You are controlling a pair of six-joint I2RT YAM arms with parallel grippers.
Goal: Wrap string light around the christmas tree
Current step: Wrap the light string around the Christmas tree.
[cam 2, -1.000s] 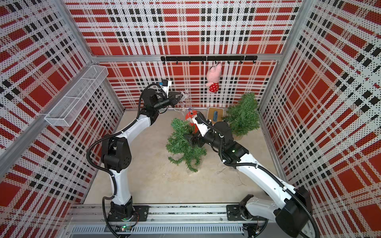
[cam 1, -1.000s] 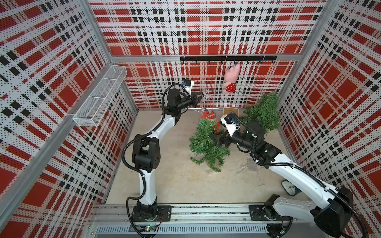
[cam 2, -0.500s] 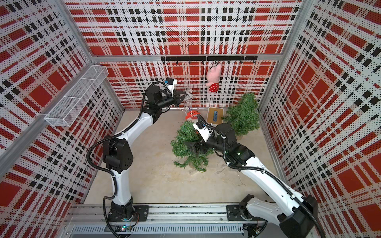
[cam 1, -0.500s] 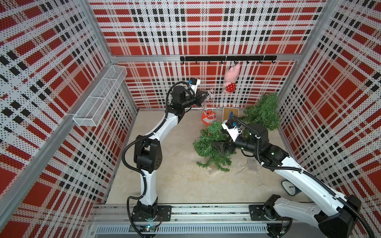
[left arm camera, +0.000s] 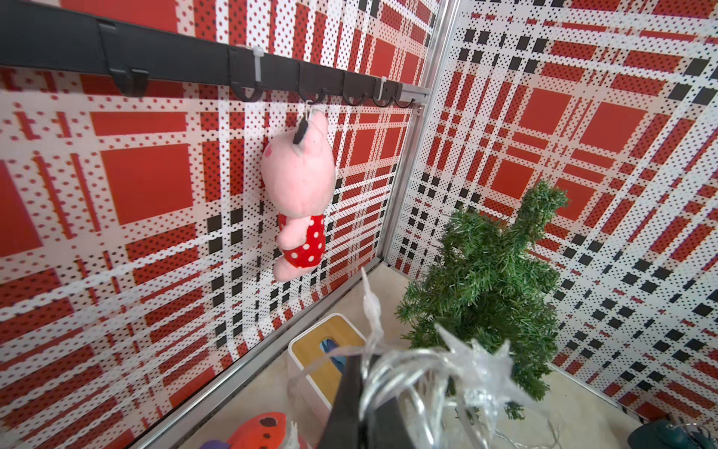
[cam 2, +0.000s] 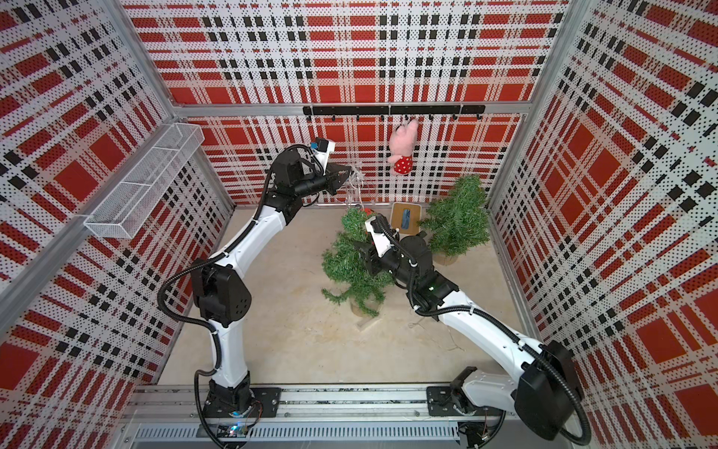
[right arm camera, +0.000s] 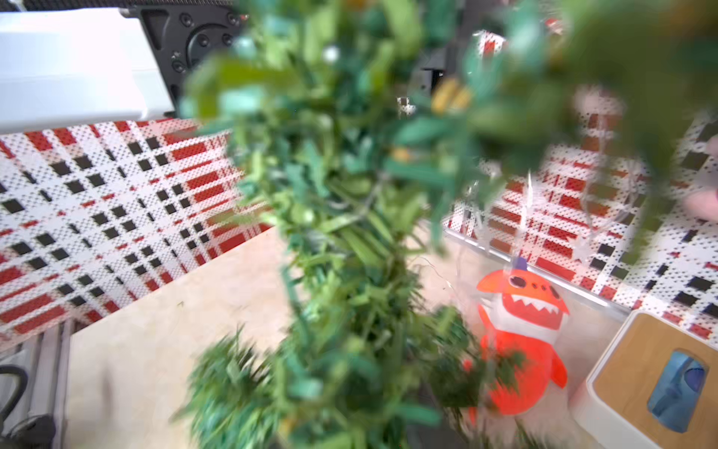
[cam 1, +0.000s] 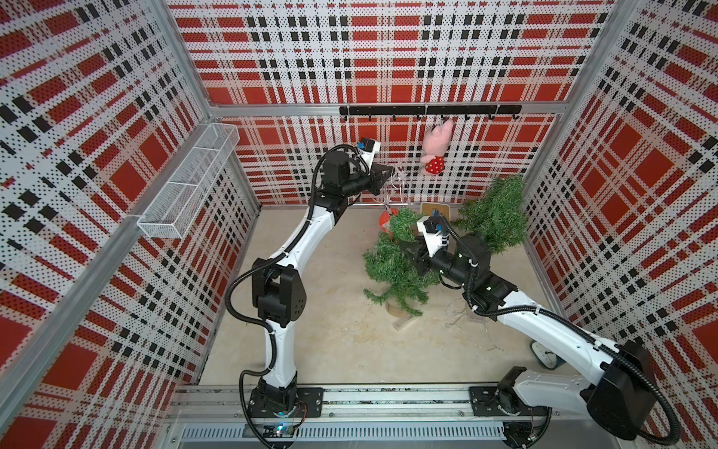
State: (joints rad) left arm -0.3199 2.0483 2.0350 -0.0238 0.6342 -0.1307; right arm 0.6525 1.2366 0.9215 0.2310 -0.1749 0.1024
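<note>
**Above the table's (cam 1: 330,342) far end: string up, tree leaning**

By the back wall the left fingers (left arm camera: 347,404) pinch shut on the string light (left arm camera: 480,367), high over the tilted christmas tree (cam 1: 392,264). Foliage hides the right fingers (cam 2: 360,252), so their grip I cannot tell. Likely next: steady the tree, then drape a turn. Free room lies frontward; shark toy (right arm camera: 520,334), tissue box (right arm camera: 652,373) and second tree (cam 1: 493,214) crowd behind.

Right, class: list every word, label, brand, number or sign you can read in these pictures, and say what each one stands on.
No text can be read anywhere.
Small clock beside the right arm's base: any numerals on its face are too small to make out.
Tissue box, orange shark toy, pink plush, string light: no print or tag shows.
</note>
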